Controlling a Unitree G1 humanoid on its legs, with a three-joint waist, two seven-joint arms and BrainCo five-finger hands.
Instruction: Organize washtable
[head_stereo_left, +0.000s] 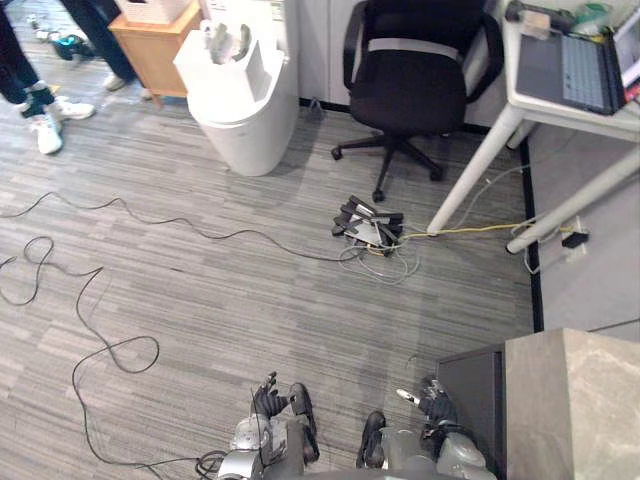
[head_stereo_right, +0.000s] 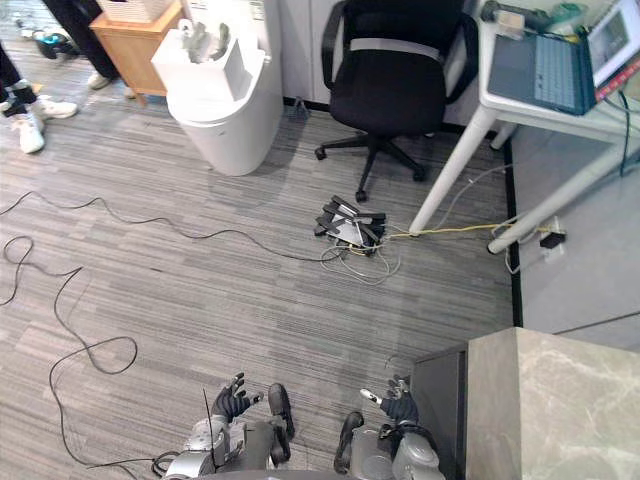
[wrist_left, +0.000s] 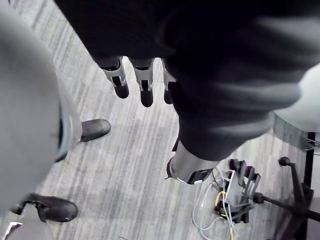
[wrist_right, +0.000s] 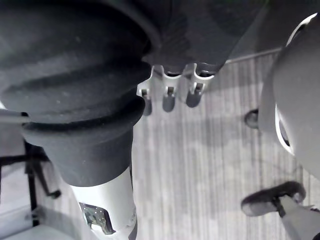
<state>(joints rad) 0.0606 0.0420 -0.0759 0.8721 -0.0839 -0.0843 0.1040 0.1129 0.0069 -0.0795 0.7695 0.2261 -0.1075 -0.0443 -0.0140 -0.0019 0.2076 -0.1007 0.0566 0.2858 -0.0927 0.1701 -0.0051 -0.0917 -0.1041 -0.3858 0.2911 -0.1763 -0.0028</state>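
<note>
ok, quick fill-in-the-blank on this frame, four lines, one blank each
The left hand and the right hand are both open and hold ____.
On the white table sits an open ____.
The power strip lies on the floor before the black office ____.
The marble-topped counter stands on the robot's ____ side.
Missing: nothing; laptop; chair; right.
</note>
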